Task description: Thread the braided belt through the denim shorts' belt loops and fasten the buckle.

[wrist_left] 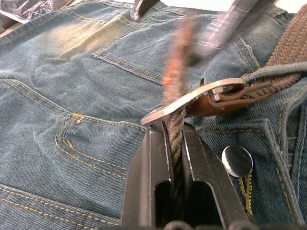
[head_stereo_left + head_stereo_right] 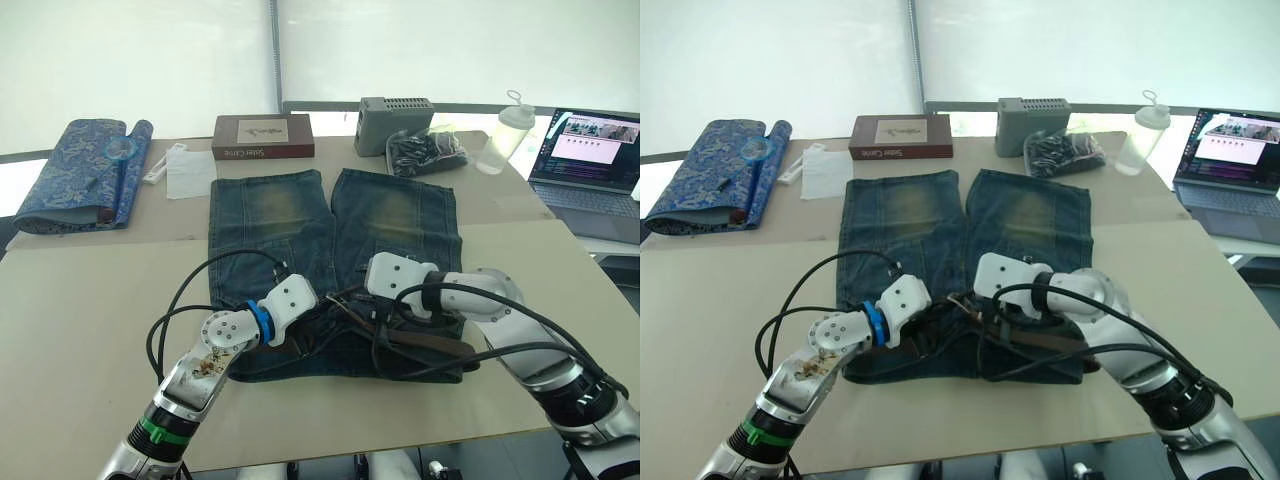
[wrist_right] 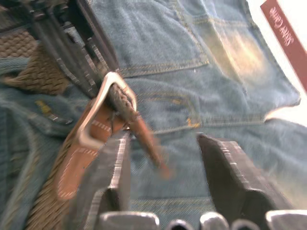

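White-shelled left arm (image 2: 215,345) with blue wrist ring, green forearm band, looping black cables; white right arm (image 2: 480,300), black cuff; flat black fingers (image 1: 153,182).

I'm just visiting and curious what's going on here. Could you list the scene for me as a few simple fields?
surface: table
shorts: lying flat, waistband toward the robot
belt: along the waistband
buckle: silver frame at mid-waistband, belt end passing through it
left gripper: shut on the belt end
right gripper: open, beside the buckle
behind the shorts: book, grey box, bottle, laptop, blue cloth
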Action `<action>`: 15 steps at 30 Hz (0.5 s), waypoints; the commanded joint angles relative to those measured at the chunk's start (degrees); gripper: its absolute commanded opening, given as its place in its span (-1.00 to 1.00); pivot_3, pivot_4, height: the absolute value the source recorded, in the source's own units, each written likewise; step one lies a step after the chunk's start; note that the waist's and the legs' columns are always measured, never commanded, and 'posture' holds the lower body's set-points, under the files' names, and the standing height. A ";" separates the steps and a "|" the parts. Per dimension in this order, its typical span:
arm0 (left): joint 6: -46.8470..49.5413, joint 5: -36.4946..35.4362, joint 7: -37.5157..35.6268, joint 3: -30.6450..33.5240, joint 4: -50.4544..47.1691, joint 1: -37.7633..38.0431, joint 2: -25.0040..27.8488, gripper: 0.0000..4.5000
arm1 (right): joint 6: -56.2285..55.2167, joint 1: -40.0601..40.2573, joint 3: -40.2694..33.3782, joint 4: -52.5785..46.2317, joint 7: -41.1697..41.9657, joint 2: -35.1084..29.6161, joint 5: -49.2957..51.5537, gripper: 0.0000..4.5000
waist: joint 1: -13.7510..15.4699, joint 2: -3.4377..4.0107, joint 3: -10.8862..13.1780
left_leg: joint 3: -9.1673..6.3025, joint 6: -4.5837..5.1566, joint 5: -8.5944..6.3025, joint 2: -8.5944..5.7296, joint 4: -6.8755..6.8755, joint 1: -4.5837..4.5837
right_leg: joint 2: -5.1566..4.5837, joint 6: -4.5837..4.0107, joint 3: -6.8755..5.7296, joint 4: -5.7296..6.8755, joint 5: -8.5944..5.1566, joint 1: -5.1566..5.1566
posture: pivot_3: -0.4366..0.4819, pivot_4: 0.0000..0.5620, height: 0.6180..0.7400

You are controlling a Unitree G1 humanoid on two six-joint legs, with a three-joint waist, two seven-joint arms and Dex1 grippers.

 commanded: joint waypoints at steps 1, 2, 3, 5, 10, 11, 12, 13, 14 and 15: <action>-0.94 -0.17 -0.99 0.01 -1.00 -1.04 -0.13 -1.00 | -2.25 -1.06 -1.29 -0.83 0.52 0.19 -1.24 -0.67 | -0.07 0.00 0.00 | 0.00 0.01 -0.01 0.00 0.00 0.00 | 0.00 0.00 0.00 0.00 0.00 0.00 | -0.05 -0.47 1.00; -0.96 -0.38 -1.22 0.20 -0.86 -1.18 -0.10 -1.00 | -2.23 -1.12 -1.43 -0.85 0.72 0.43 -1.17 -0.82 | -0.11 0.00 0.00 | 0.00 0.02 -0.01 -0.01 -0.01 0.00 | -0.01 0.00 0.01 0.00 0.00 0.00 | -0.05 -0.47 1.00; -0.80 -0.92 -1.55 0.57 -0.68 -1.35 -0.13 -1.00 | -2.18 -1.24 -1.52 -0.80 0.91 0.67 -1.13 -0.99 | -0.12 0.00 0.00 | 0.00 0.02 -0.01 0.00 -0.01 0.00 | -0.01 0.00 0.00 0.00 0.00 -0.01 | -0.05 -0.47 1.00; -0.33 -2.31 -2.32 1.50 -0.60 -1.65 -0.28 -0.66 | -2.23 -1.38 -1.70 -0.70 1.25 1.00 -1.24 -1.00 | -0.13 0.00 0.00 | 0.00 0.02 -0.01 0.01 -0.01 0.01 | 0.00 0.00 0.00 0.02 0.00 -0.01 | -0.05 -0.47 1.00; -1.01 -4.30 -4.36 3.28 -0.76 -1.75 0.31 0.26 | -3.26 -0.86 -1.88 -0.67 2.11 0.90 -1.85 -1.00 | -0.24 0.00 0.00 | 0.01 0.01 -0.01 0.02 0.02 0.03 | 0.01 -0.01 0.01 0.05 0.00 -0.01 | -0.05 -0.47 1.00; -1.17 -4.25 -4.33 3.56 -0.78 -1.70 0.34 0.46 | -3.28 -0.76 -1.96 -0.73 2.17 0.97 -1.86 -1.00 | -0.24 0.00 0.00 | 0.01 0.01 -0.01 0.02 0.02 0.03 | 0.02 -0.01 0.01 0.05 0.00 -0.01 | -0.05 -0.47 1.00; -0.44 -4.77 -4.07 4.35 -1.18 -1.52 0.24 0.70 | -2.93 -0.71 -2.31 -0.83 2.03 1.32 -1.61 -1.00 | -0.23 0.00 0.00 | 0.01 0.01 -0.01 0.02 0.02 0.03 | 0.02 -0.01 0.01 0.05 0.00 -0.01 | -0.05 -0.47 1.00; 1.43 -6.28 -3.97 5.63 -1.92 -1.34 0.04 0.96 | -2.57 -0.74 -2.60 -0.81 1.90 1.60 -1.49 -1.00 | -0.24 0.00 0.00 | 0.00 0.01 -0.01 0.03 0.02 0.03 | 0.03 -0.01 0.01 0.05 0.00 -0.02 | -0.05 -0.47 1.00; 3.77 -8.41 -4.46 7.08 -3.03 -1.02 0.34 0.98 | -2.27 -0.85 -2.82 -0.70 1.76 1.77 -1.55 -1.00 | -0.25 0.00 0.00 | 0.00 0.01 -0.01 0.03 0.02 0.03 | 0.03 -0.01 0.01 0.05 0.01 -0.01 | -0.05 -0.47 1.00; 5.70 -10.42 -5.38 8.44 -4.31 -0.48 1.21 0.98 | -1.92 -0.93 -3.16 -0.51 1.54 1.92 -1.63 -1.00 | -0.27 0.00 0.00 | 0.00 0.01 -0.01 0.03 0.01 0.03 | 0.03 -0.01 0.01 0.06 0.01 -0.02 | -0.05 -0.47 1.00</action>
